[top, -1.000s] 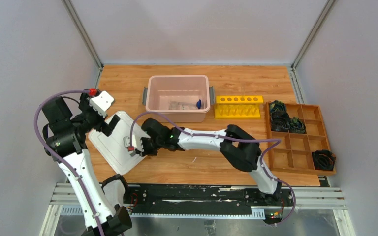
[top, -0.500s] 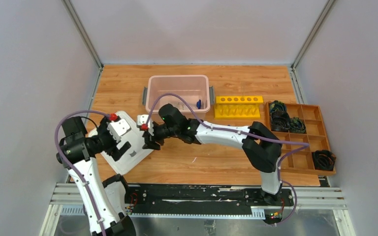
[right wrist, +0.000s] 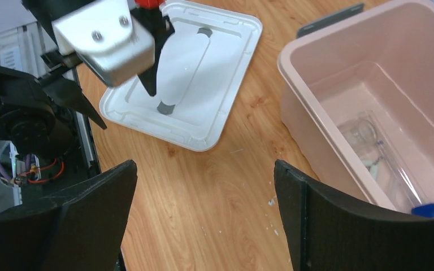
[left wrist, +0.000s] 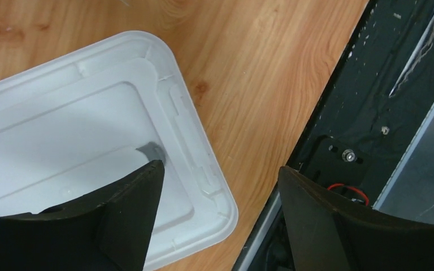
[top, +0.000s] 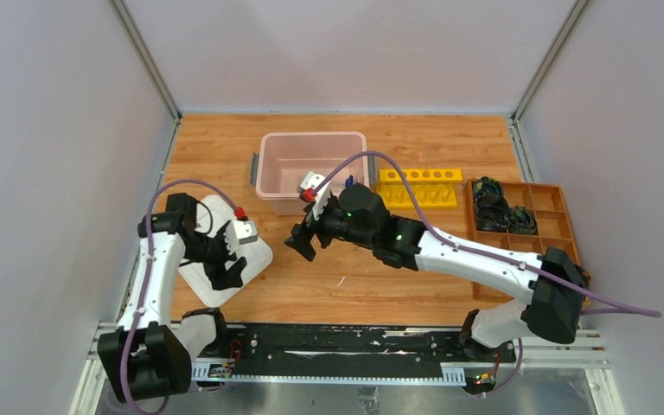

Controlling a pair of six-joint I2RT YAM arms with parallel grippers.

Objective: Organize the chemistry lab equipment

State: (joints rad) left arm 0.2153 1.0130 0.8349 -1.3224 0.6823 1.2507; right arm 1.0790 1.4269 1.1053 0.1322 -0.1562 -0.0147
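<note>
A wooden table [top: 398, 294] fills the middle of the top view. At its upper centre sits a pink bin [top: 265, 164], open on top, with grey latches at both ends. A white lid [top: 197, 285] lies flat at the lower left, rounded at the corners and turned at an angle to the table edge. On the right edge is a wooden tray [top: 519, 259] of square compartments, with black coils [top: 493, 203] in its upper ones. Just right of the bin lies a yellow rack [top: 419, 175], its long axis running left to right and a row of round holes along its top. The left claw [left wrist: 220, 169] hovers over the lid's near corner, fingers spread apart and holding nothing. The right claw [right wrist: 203, 166] hangs above bare wood between lid and bin, fingers also wide apart and empty. On the bin's floor, at the lower right of the right wrist view, lies a thin clear tube [right wrist: 398, 172]. Its long axis slants from upper left to lower right, with its blue cap [right wrist: 432, 210] at the lower right end. Other clear pieces beside it are too faint to tell apart.
</note>
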